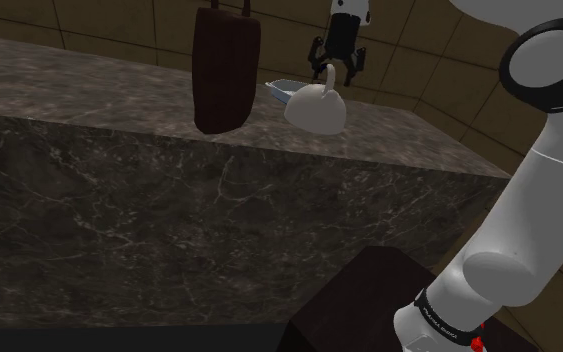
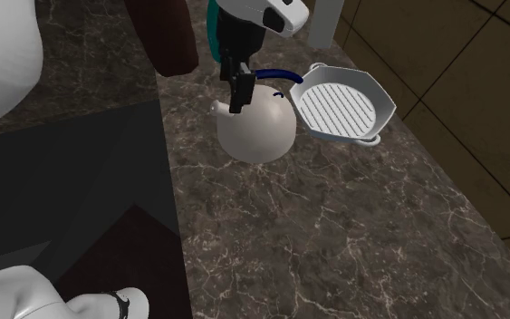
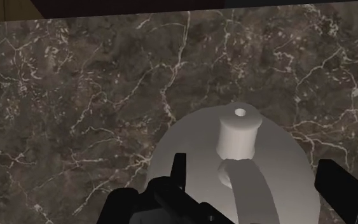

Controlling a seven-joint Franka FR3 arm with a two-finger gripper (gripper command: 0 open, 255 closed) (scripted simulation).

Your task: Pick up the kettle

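Note:
A pale grey round kettle stands on the dark marble counter, with a short spout high on its side and an arched handle over the top. My black gripper hangs just above it and is open. In the wrist view its two fingers stand apart on either side of the handle without touching it. The lower part of the kettle is hidden behind the hand in that view.
A grey ribbed grill pan with small grey loop handles lies right beside the kettle. A tall dark brown object stands on the counter close by. The counter's front edge drops toward the stand.

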